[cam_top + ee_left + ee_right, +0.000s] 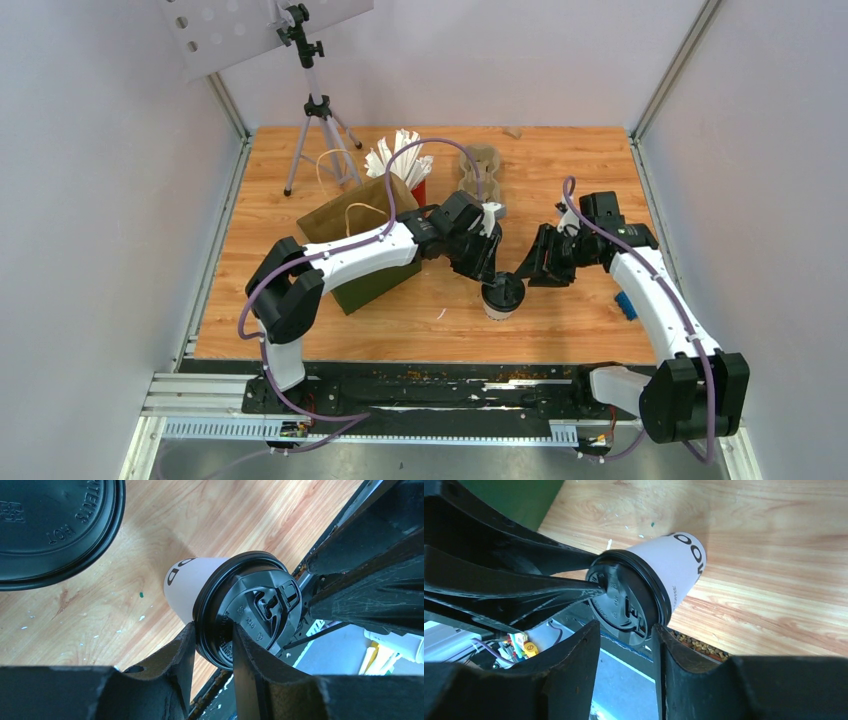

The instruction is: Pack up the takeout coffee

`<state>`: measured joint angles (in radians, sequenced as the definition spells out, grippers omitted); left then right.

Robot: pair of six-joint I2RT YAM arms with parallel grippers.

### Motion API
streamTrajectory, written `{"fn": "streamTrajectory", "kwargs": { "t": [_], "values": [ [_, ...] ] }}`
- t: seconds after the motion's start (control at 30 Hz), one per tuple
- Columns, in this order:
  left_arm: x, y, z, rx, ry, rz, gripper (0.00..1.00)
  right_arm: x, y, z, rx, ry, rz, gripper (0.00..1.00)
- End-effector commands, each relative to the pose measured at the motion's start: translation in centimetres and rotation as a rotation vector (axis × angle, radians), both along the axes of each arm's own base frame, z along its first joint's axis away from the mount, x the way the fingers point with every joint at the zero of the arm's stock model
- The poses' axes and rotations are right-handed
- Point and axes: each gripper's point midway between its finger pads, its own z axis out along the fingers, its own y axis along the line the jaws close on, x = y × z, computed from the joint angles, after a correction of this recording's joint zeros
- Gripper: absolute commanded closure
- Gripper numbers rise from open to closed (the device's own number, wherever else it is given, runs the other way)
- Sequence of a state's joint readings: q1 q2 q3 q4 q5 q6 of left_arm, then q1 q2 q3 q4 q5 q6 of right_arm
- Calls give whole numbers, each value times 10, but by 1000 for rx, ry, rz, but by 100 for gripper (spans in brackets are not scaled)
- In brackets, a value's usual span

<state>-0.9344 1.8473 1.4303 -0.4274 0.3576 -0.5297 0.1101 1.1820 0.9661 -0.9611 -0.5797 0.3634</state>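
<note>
Left jaws, nearest the lens in the left wrist view: nearly closed, pinching the rim of the black lid (250,610) of a coffee cup (186,582). One fingertip (186,642) lies under the rim against the white wall, and the other rests on the lid's top.

Right jaws, nearest the lens in the right wrist view: part-open and at the opposite edge of the same lid. Whether they press on it or stop just short of it cannot be told.

The cup stands on the worktop (570,330) between the two arms, toward the near edge. It is well apart from the pulp cup tray (480,170) and the red cup of straws (405,165) at the back, and to the right of the brown paper bag (345,215).

A second black lid (50,525), embossed with a hot-contents warning, fills the upper left corner of the left wrist view; its cup is hidden.

The left hold at the rim probably steadies the cup or seats its lid before transfer. Neither tray nor bag holds this cup, so packing is judged not yet done. A lift by the lid alone could pull it off.
</note>
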Motion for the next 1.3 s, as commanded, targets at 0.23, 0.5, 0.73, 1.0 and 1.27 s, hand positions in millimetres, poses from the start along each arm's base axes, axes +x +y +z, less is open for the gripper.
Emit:
{"fn": "streamTrajectory", "kwargs": {
  "t": [0.23,0.5,0.73,1.0,1.27],
  "values": [
    [-16,16,-35,134,52,-33,62,-17,4,-18,27,63,44,59],
    [-16,19,-40,150,53,-37,62,-24,4,-35,33,98,34,63],
    [-17,24,-50,174,55,-29,62,-37,3,-56,29,157,4,75],
    [-22,35,-71,218,68,-37,63,-62,1,-85,30,252,-49,76],
    [-22,23,-58,141,58,-54,63,-47,-5,-70,-15,185,-38,69]
  ]
}}
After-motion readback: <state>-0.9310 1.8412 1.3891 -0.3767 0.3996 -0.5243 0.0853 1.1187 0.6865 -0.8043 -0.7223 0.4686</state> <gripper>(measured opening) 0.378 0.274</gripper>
